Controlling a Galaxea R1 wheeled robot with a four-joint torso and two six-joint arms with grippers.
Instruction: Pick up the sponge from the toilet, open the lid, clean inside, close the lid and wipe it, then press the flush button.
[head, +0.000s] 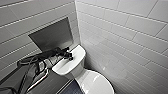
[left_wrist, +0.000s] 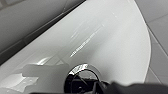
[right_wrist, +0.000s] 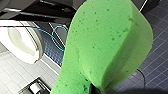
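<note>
The white toilet (head: 82, 75) stands in a tiled corner with its lid (head: 97, 83) down. My left arm comes in from the left, and my left gripper (head: 68, 55) sits shut over the middle of the tank top (head: 76, 53). In the left wrist view the flush button (left_wrist: 82, 79), dark with a chrome ring, lies right under the dark gripper tip (left_wrist: 105, 87) on the glossy tank top (left_wrist: 105, 37). The bright green sponge (right_wrist: 105, 47) looms large in the right wrist view, with my right gripper (right_wrist: 100, 89) shut on its lower end. The toilet (right_wrist: 22, 42) shows beyond it.
Pale tiled walls (head: 125, 37) close in behind and to the right of the toilet. A dark metal panel (head: 52, 35) sits in the wall behind the tank, above a dark ledge (head: 53, 85). A blue cable (right_wrist: 58, 37) hangs in front of the toilet and the dark tiled floor (right_wrist: 155, 62).
</note>
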